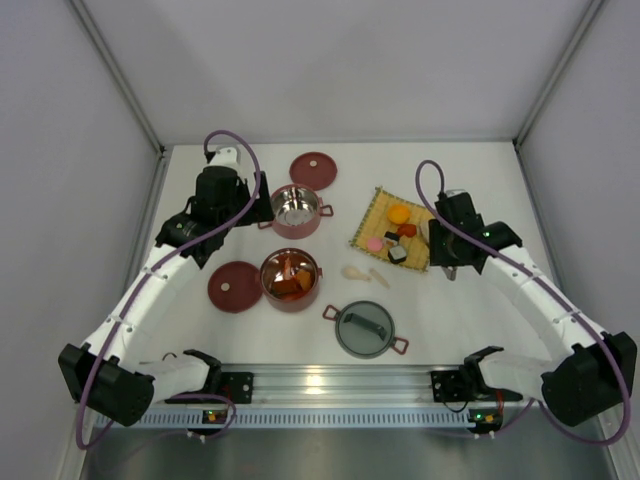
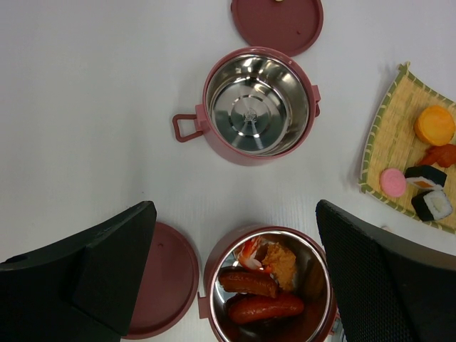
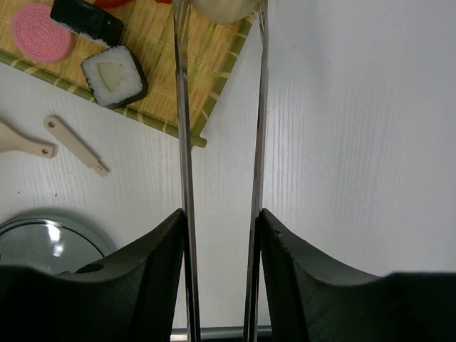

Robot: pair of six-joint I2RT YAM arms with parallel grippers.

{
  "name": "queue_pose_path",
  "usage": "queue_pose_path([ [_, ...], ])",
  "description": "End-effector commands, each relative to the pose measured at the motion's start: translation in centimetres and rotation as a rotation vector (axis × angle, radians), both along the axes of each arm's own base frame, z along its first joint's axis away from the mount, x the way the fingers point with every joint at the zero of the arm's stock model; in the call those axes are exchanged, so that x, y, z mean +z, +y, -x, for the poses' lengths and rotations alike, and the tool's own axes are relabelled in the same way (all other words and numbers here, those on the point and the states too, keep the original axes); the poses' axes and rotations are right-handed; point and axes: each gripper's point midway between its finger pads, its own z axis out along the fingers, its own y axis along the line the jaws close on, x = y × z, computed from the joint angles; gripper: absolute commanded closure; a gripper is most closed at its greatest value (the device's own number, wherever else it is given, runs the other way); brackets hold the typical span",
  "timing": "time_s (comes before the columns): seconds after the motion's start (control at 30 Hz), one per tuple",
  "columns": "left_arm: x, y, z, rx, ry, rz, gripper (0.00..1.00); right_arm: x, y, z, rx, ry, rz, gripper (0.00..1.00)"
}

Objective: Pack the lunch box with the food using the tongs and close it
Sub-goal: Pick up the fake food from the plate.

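The lunch box stands apart in pieces. One dark-red bowl (image 1: 291, 279) (image 2: 267, 285) holds sausages and other food, and the second bowl (image 1: 296, 210) (image 2: 256, 107) is empty. My left gripper (image 1: 258, 213) (image 2: 231, 214) hangs open just left of the empty bowl, holding nothing. My right gripper (image 1: 432, 240) (image 3: 221, 221) is shut on the tongs (image 3: 182, 142), whose two thin arms reach to the mat's edge. A pale cream piece (image 3: 221, 7) sits between the tong tips. More food lies on the yellow mat (image 1: 372, 228): an orange piece (image 2: 434, 125), a pink disc (image 3: 43, 32) and sushi (image 3: 114, 75).
Flat red lids lie behind the empty bowl (image 1: 313, 170) and left of the filled bowl (image 1: 234, 286). The grey domed lid (image 1: 365, 329) rests near the front. Cream spoon-shaped pieces (image 1: 365, 273) lie between the mat and the filled bowl. White walls close in the table.
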Motion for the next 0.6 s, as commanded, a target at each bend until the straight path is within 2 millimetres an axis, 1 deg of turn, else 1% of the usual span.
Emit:
queue_pose_path([
  [0.0,0.5,-0.2,-0.1,-0.004,-0.023,0.013,0.01,-0.2,0.6,-0.5,0.014,-0.012,-0.007,0.57],
  [0.03,0.5,-0.2,-0.1,-0.003,-0.022,0.012,0.01,-0.2,0.7,-0.5,0.015,-0.012,-0.009,0.58],
  [0.07,0.6,-0.1,-0.1,-0.003,-0.026,0.009,0.01,-0.1,0.7,-0.5,0.015,-0.017,-0.011,0.61],
  [0.13,0.5,-0.1,-0.1,-0.002,-0.023,0.009,0.01,0.2,0.7,-0.6,0.013,-0.023,-0.013,0.65],
  [0.17,0.5,-0.1,-0.1,0.000,-0.024,0.009,0.01,0.6,0.6,-0.7,0.010,-0.035,-0.016,0.71],
  [0.27,0.5,-0.2,-0.1,-0.002,-0.023,0.009,0.01,1.5,0.5,-0.6,0.011,-0.046,-0.014,0.79],
  [0.3,0.5,-0.1,-0.1,-0.003,-0.023,0.008,0.01,2.4,0.5,-0.8,0.010,-0.064,-0.017,0.82],
  [0.33,0.5,-0.2,-0.1,-0.005,-0.023,0.009,0.01,2.4,0.4,-0.8,0.007,-0.065,-0.015,0.82],
  [0.37,0.5,-0.2,-0.1,-0.006,-0.024,0.010,0.01,2.9,0.4,-0.6,0.009,-0.070,-0.015,0.82],
  [0.43,0.5,-0.2,-0.1,-0.004,-0.024,0.011,0.01,4.2,0.2,-0.8,0.003,-0.098,-0.018,0.83],
  [0.47,0.5,-0.2,-0.1,-0.005,-0.024,0.009,0.01,5.2,0.3,-0.9,0.003,-0.119,-0.024,0.83],
  [0.53,0.5,-0.2,-0.1,-0.005,-0.022,0.011,0.01,6.2,0.2,-1.0,0.004,-0.136,-0.028,0.83],
  [0.57,0.5,-0.2,-0.1,-0.002,-0.024,0.010,0.01,7.1,0.5,-1.2,0.011,-0.154,-0.040,0.83],
])
